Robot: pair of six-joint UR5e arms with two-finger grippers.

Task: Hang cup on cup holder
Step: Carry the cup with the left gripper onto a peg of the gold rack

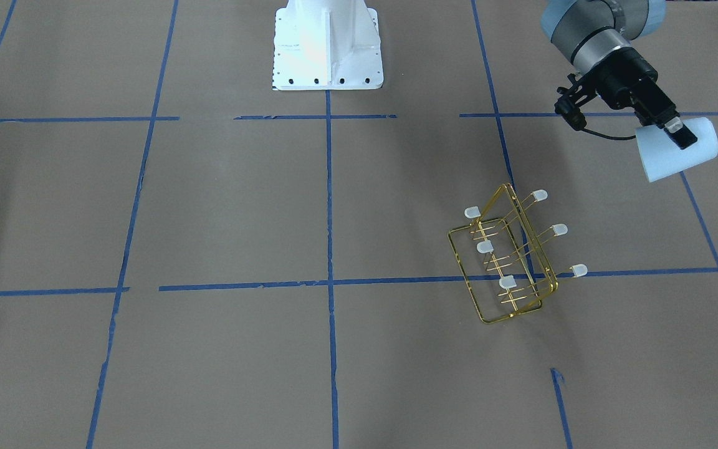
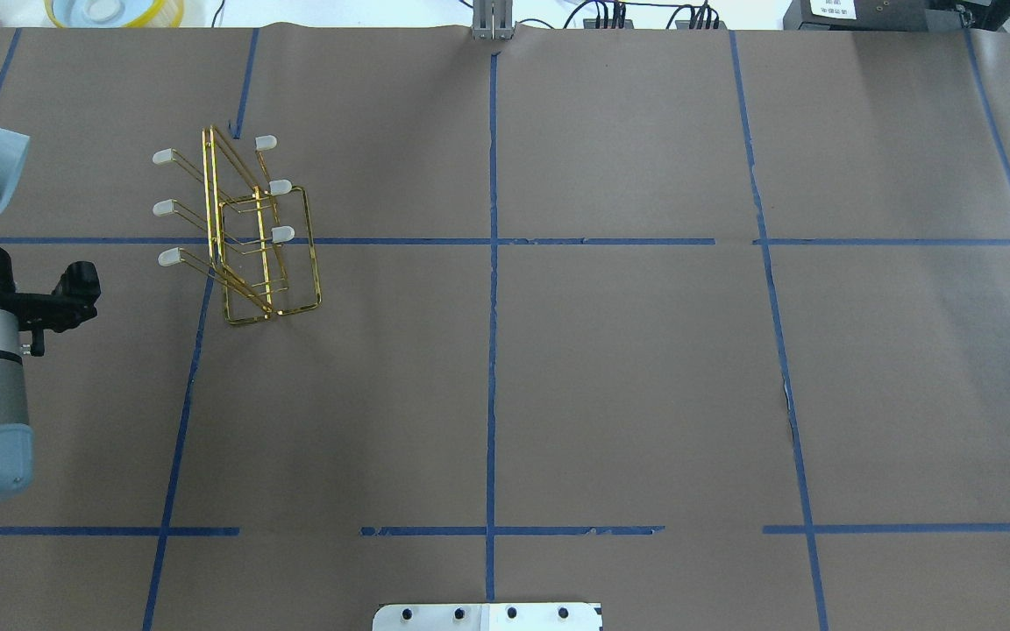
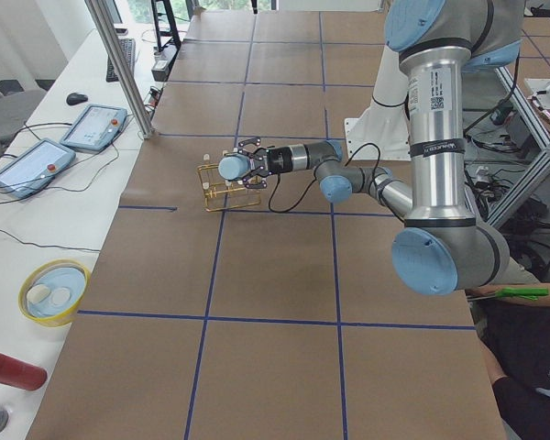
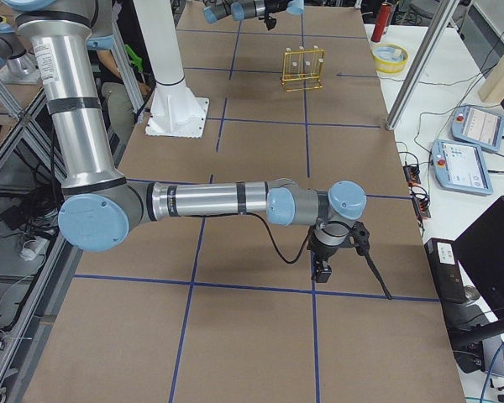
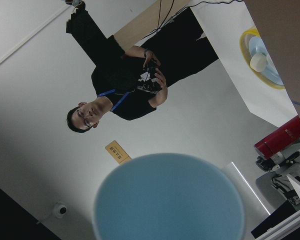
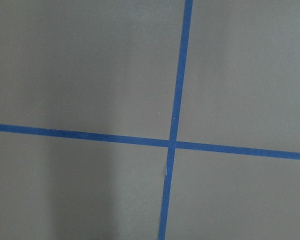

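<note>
Cup: the pale blue-white tumbler (image 1: 677,153) is off the counter, lying on its side in the left hand's grip. It sits beyond the outer side of the cup holder, near it but not touching.
Cup's ends: the left wrist view shows one round end filling the lower frame; I cannot tell whether that is mouth or base.
Left hand (image 1: 682,136): clamped on the cup. One black finger (image 1: 683,134) lies across the outer wall; the other is hidden.
Likely reason for the hold: carried sideways, the tumbler probably lines up better with a slanted prong than it would upright.
Cup holder (image 1: 502,262): the gold wire rack stands upright on its rectangular base on the counter, turned askew to the tape grid. No cup hangs on it.
Prongs: three whitish caps on each side, slanting up and outward, so a cup slid on should settle towards the frame. The outer row (image 1: 560,229) faces the cup and looks the natural target.
Step in hand: the carry towards the rack; hanging is not yet done.
Right hand (image 4: 322,270): hangs low over the counter, well apart from rack and cup, seemingly kept out of the way. I cannot tell whether its fingers are apart or together.
Counter (image 1: 209,206): brown paper crossed by blue tape lines.
</note>
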